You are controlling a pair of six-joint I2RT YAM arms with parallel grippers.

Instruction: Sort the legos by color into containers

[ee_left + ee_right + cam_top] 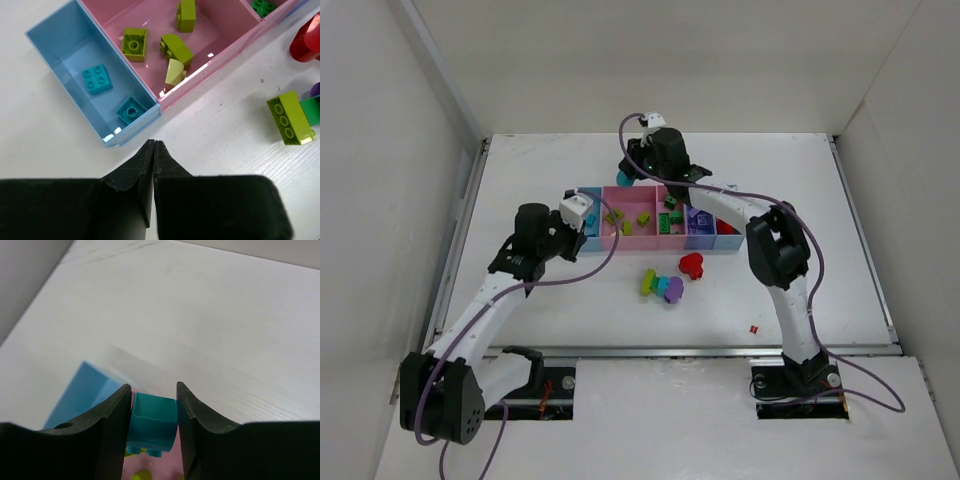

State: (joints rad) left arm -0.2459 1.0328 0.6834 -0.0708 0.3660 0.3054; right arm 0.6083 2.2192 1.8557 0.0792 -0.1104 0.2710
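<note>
Right gripper (154,387) clamps a cyan lego (152,422), lower centre of its wrist view. Left gripper (152,146) fully closed, empty, tips just below the light blue bin (67,55) corner.

Containers: a row of five joined open rectangular plastic bins (630,243), in order light blue, wide pink, narrow pink, purple-blue, light blue.

The left-end light blue bin (60,47) lies just ahead of the left gripper (152,145). It holds two small cyan plastic bricks (97,79), apart from each other, one studs up and one hollow side up.

The wide pink bin (150,17), ahead and right of that gripper, holds four lime-yellow bricks (134,44).

Loose on the table to that gripper's right are a lime-yellow eight-stud brick (291,117) touching a green brick (312,110), and beyond them a red rounded piece (306,42).

A third cyan brick (152,422) is clamped between the fingers of the right gripper (153,386), over the far edge of the bin row.
</note>
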